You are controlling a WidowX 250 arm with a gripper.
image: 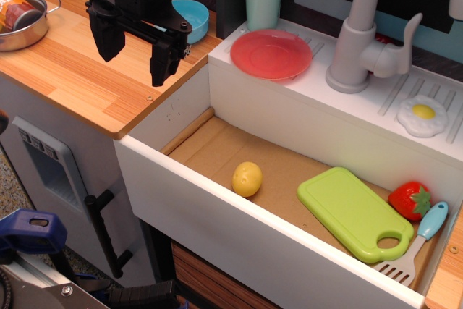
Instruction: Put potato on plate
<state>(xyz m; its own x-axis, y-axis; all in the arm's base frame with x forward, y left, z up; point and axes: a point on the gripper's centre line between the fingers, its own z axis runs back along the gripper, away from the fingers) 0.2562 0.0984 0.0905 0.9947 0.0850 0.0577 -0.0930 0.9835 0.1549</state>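
Upper left: gripper (134,54), fingers apart, empty. Lower centre: potato (247,179) in sink (217,142). Upper centre: plate (271,53).

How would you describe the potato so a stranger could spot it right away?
Look into the white sink basin with the cardboard floor. The potato lies alone near its front wall, left of the green cutting board. It is small, pale yellow and egg-shaped, unlike the red strawberry.

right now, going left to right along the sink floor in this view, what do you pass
potato → green cutting board → strawberry → blue-handled spatula, whose slotted head reaches back left under the board's handle end.
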